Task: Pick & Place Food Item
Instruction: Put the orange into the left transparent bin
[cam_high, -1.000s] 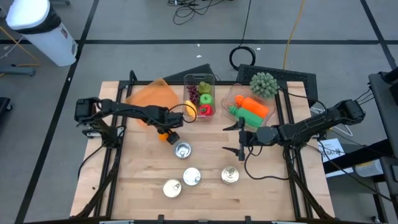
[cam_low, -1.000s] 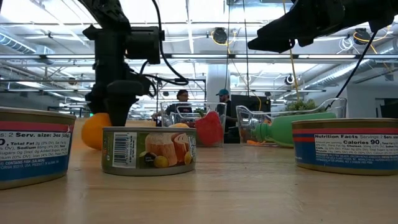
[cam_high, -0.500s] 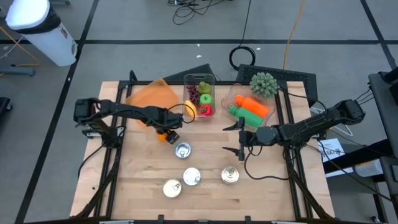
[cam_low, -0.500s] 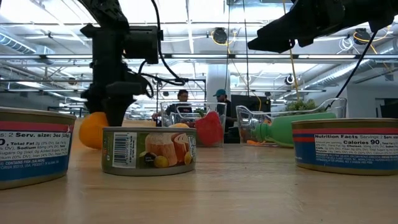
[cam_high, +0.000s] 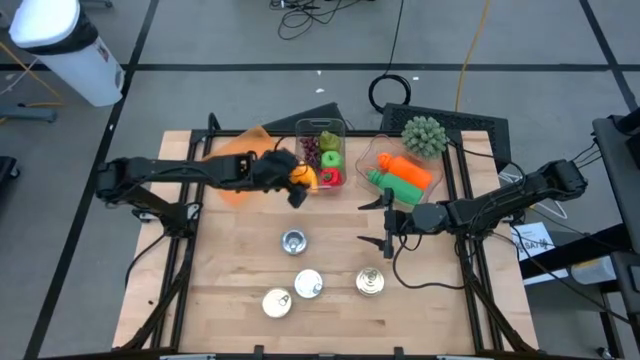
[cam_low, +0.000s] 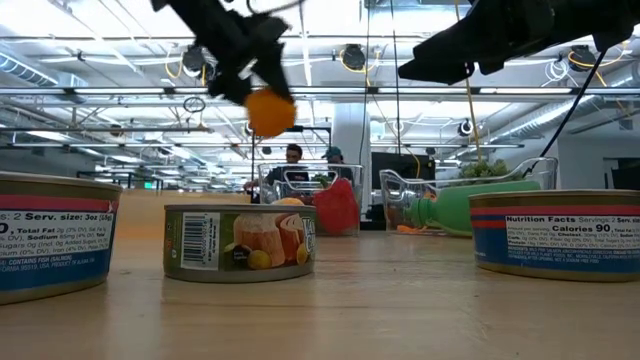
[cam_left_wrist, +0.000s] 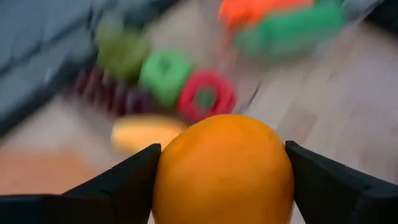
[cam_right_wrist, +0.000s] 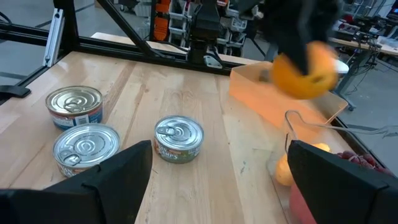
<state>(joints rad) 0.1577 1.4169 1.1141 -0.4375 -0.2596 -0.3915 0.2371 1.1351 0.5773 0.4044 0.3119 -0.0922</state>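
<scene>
Your left pincer (cam_high: 296, 183) grips the orange (cam_high: 299, 175), lifted off the bench (cam_high: 230, 280).
It hangs just beside the clear bin (cam_high: 322, 128) of toy food; your right pincer (cam_high: 388, 222) waits open, near the cans (cam_high: 293, 240).

Bright overhead light; left wrist view badly motion-blurred, shadows soft
</scene>
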